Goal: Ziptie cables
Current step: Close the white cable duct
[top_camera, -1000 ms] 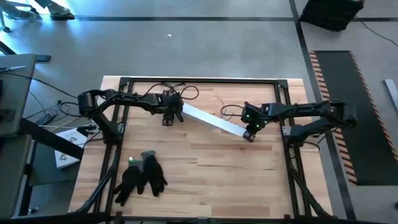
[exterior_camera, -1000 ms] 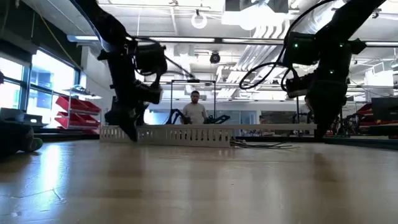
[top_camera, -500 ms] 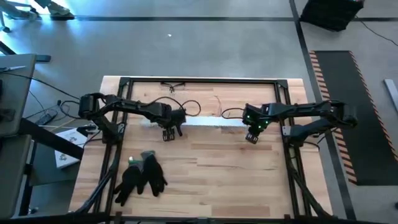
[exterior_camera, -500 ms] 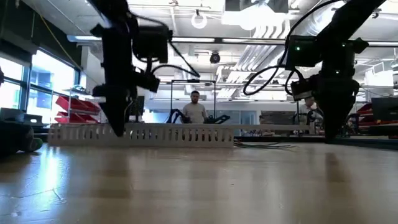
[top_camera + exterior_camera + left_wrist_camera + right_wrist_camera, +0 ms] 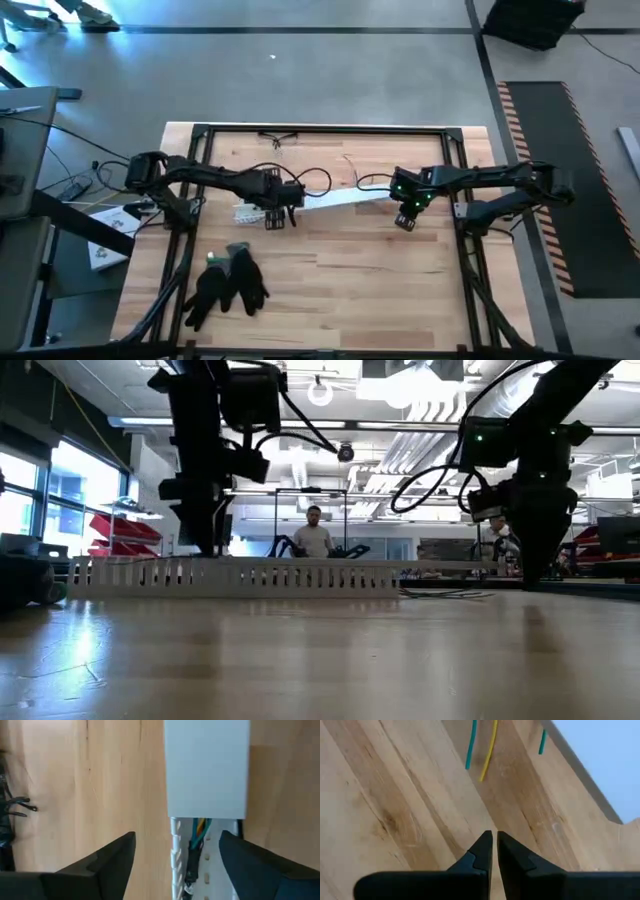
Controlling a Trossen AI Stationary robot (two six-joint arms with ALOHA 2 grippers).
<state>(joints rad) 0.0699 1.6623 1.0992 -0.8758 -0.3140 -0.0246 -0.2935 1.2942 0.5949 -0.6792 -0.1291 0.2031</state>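
Packed as coloured strands of the cables [image 5: 196,834] into the open end of a white slotted channel [image 5: 330,199], green, yellow and orange side by side, just where a plain white cover [image 5: 207,770] stops. Further along, spilling out as loose teal and yellow ends onto the bare wood of the table [image 5: 380,290], near the channel's other end. Probably housed this way to keep the thin wires gathered in one run, ready for tying; no zip tie to be made out anywhere.

Straddling one side wall at the channel's near end with the left gripper [image 5: 177,862], fingers [image 5: 100,865] spread wide, one outside the channel and the other over its open inside, likely so as to steady or nudge the long piece rather than pinch it. Hovering low over the wood with the right gripper [image 5: 495,851], tips pressed together on nothing, close to the loose wire ends, seemingly parked at the far end as a stop or in wait.

Lying apart toward the table's front-left, a pair of black gloves [image 5: 230,280], no part of the work
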